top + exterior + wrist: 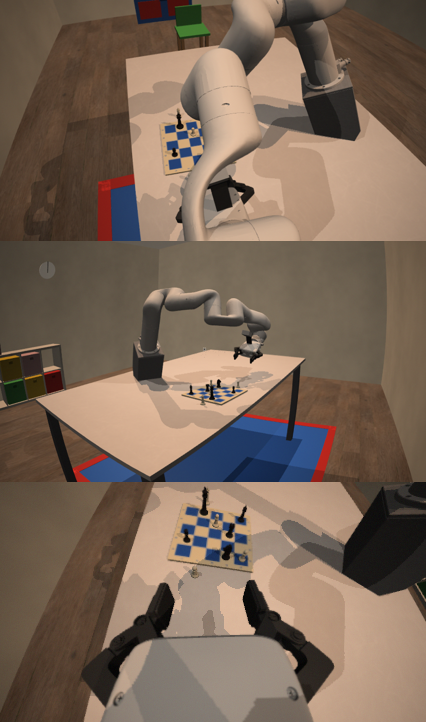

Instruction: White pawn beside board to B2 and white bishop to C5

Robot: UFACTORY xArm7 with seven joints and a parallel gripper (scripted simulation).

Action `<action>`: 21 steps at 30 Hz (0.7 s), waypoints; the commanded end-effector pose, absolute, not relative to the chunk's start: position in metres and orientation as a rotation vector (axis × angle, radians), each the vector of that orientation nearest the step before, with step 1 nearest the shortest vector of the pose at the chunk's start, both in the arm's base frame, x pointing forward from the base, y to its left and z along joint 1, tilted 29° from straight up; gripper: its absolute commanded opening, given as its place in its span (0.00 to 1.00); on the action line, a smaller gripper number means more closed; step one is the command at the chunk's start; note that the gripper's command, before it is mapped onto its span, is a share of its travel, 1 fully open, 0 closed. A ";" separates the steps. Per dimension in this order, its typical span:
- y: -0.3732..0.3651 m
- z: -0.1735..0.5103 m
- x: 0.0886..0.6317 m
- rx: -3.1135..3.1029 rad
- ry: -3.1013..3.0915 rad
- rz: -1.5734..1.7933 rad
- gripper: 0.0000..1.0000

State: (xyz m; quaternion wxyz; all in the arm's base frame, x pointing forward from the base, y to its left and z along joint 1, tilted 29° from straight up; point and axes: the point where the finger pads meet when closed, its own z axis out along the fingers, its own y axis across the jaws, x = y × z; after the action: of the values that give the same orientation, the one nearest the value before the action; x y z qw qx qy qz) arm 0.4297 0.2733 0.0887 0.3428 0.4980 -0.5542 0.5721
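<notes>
A big blue rug with a red edge (122, 209) (269, 435) lies on the floor, partly under the table (373, 178) (89, 413) (320, 507). The long pale arm (227, 98) (222, 320) bends high over the table. A shelf (35, 348) with colored boxes is by the wall. A green chair (192, 29) is past one end of the table. The arm stands on a dark block (352, 128) (137, 369) (360, 577).

The board (163, 149) (186, 394) (176, 539) lies flat on the table, with blue and tan squares. The gripper (215, 203) (243, 359) (208, 590) is up in the air, off to one side of the board. Its black fingers are spread wide, with nothing in between.

The black king (179, 122) (211, 393) (204, 504) stands tall on the board, and the black horse (218, 383) (227, 553) stands there too. The white bishop (178, 110) (202, 400) is upright on the table, near the king's side of the board. The white pawn (238, 384) (195, 572) stands on the table by the other side, nearer the gripper. A little black pawn (174, 152) (233, 389) (186, 536) is on the board.
</notes>
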 end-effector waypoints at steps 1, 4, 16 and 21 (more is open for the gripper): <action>0.263 0.089 0.454 1.424 -1.650 1.387 1.00; 0.260 0.092 0.462 1.453 -1.747 1.340 1.00; 0.253 0.115 0.483 1.504 -2.196 1.132 1.00; 0.252 0.133 0.487 1.480 -2.434 1.021 1.00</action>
State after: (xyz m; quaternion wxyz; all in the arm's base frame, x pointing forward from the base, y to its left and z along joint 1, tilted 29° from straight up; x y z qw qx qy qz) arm 0.4845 0.2512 0.1225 0.1084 0.4986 -0.7756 0.3716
